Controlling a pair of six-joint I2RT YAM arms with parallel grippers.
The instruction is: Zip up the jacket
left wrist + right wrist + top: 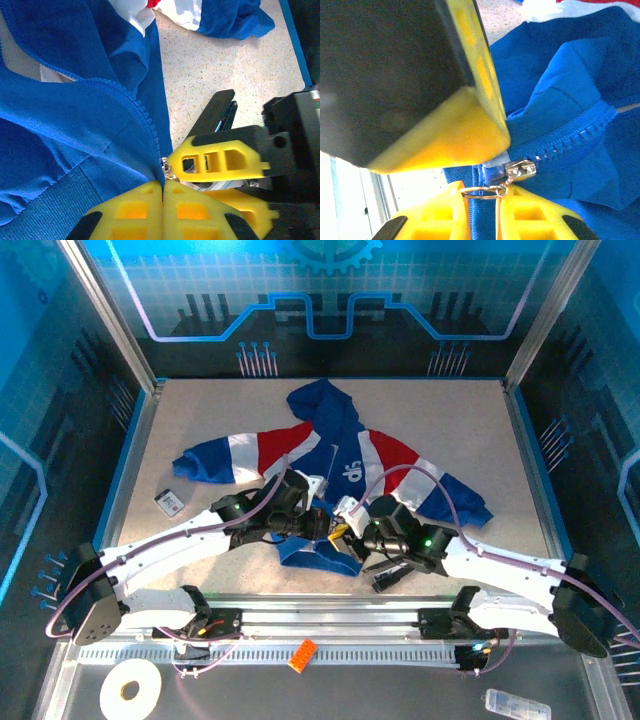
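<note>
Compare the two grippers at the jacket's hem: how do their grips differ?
The left gripper pinches the jacket edge at the zipper's bottom, fingers pressed together; the right gripper has its fingers slightly apart at the pull ring, the zipper slider at their tips. The left gripper reaches in from the left, the right gripper from the right. Both are yellow-fingered, but only the left is shut on the jacket.

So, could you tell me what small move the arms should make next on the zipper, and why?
Probably the right gripper should draw the slider a little along the teeth, away from the hem, while the left gripper holds that hem. The slider sits low on the jacket, and the left gripper is closed on fabric beside it, the right one at its pull ring.
</note>
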